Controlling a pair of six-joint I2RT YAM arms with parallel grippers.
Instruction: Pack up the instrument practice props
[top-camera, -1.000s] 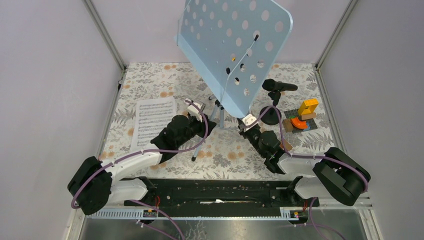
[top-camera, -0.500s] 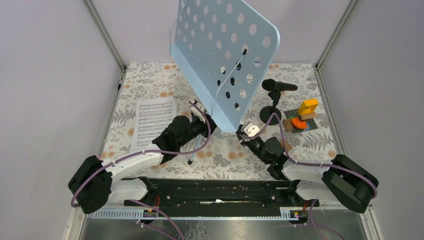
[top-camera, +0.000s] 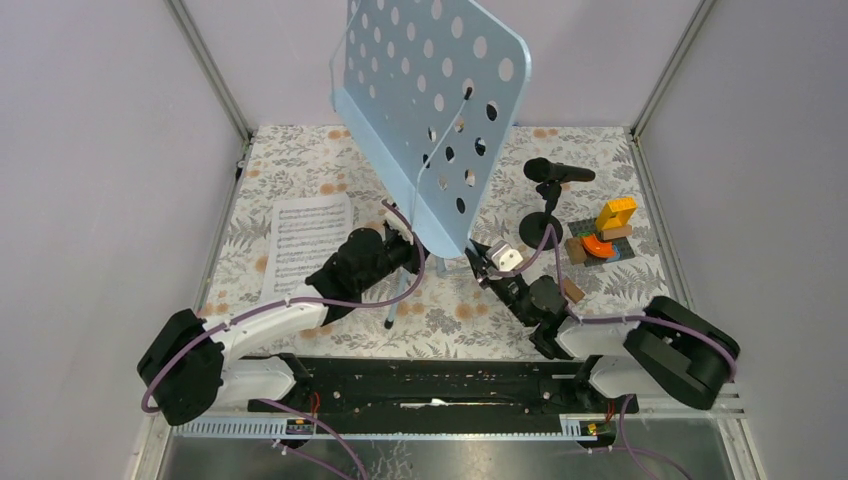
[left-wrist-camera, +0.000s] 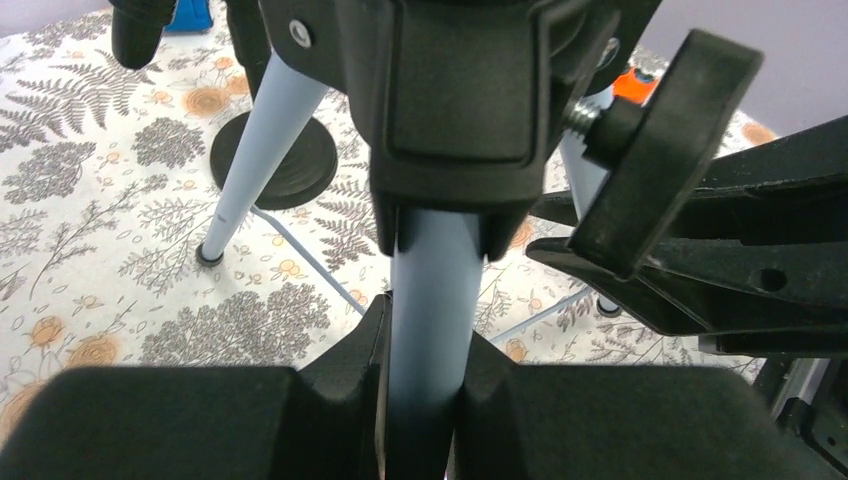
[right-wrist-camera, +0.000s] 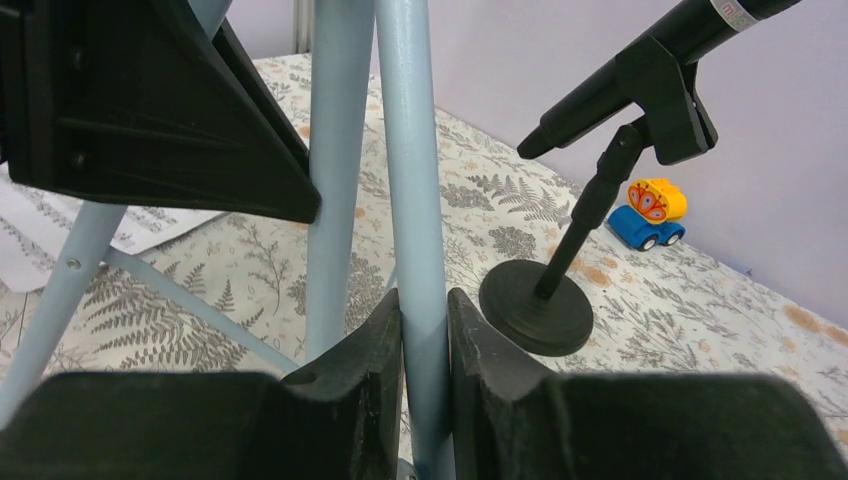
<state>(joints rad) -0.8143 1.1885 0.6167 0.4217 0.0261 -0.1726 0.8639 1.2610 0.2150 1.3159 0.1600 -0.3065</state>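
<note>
The left tool (left-wrist-camera: 425, 335) clamps the blue-grey tripod (left-wrist-camera: 430, 270) below its black collar (left-wrist-camera: 450, 90); the right tool (right-wrist-camera: 424, 320) clamps another tripod tube. The perforated light-blue music desk (top-camera: 430, 110) tilts above the floral tabletop (top-camera: 300, 160).

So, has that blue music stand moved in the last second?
Yes. The music stand has swung left: its right edge lined up with the right end of the microphone before, now with the left end. The microphone stayed put.
</note>
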